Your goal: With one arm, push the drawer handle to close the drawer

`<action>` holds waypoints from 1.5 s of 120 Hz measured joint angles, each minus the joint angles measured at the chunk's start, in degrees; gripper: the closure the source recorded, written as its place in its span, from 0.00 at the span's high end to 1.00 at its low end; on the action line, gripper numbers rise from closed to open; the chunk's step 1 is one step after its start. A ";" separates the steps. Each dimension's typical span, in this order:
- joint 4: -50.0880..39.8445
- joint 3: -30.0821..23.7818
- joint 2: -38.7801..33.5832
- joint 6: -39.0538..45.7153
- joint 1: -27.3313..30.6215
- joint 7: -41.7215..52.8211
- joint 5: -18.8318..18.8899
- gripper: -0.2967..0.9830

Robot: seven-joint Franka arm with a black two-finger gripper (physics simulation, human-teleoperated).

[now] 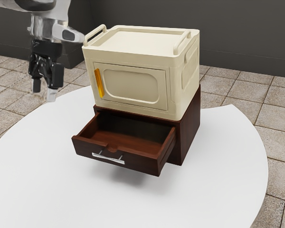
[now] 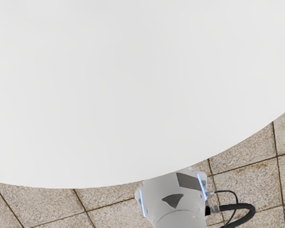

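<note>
The white surface (image 1: 33,180) curved out beyond the drawer's near side. On it, a cream cabinet (image 1: 128,85) topped a dark chest (image 1: 190,128). The drawer (image 1: 142,162) jutted nearward. At the exterior view's far left, the pincer (image 1: 43,92) hung wide, open room separating it from the drawer's silver handle (image 1: 109,158).

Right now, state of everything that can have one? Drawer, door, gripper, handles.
Drawer: open, pulled out of the dark wooden cabinet.
Drawer handle: untouched.
Cream cabinet's door: shut.
Cream cabinet: upright on the wooden cabinet.
Gripper: open, holding nothing, clear of the drawer.
</note>
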 joint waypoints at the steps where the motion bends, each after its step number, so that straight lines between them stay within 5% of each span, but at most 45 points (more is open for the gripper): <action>1: -0.06 -0.01 0.00 0.79 -0.01 0.37 0.01 0.77; 34: -0.34 -0.06 -0.15 14.74 1.21 10.29 0.14 0.77; 57: 10.34 0.54 -8.30 11.56 0.70 14.57 -3.89 0.77; 78: -9.98 2.35 -19.30 9.12 1.14 9.89 -8.53 0.76; 104: -26.80 2.19 -21.61 13.23 4.17 3.39 -11.81 0.36; 130: -39.63 1.94 -20.98 21.21 3.32 -3.90 -14.40 0.21; 180: -42.45 -8.22 -15.86 33.19 3.13 -16.90 -17.94 0.16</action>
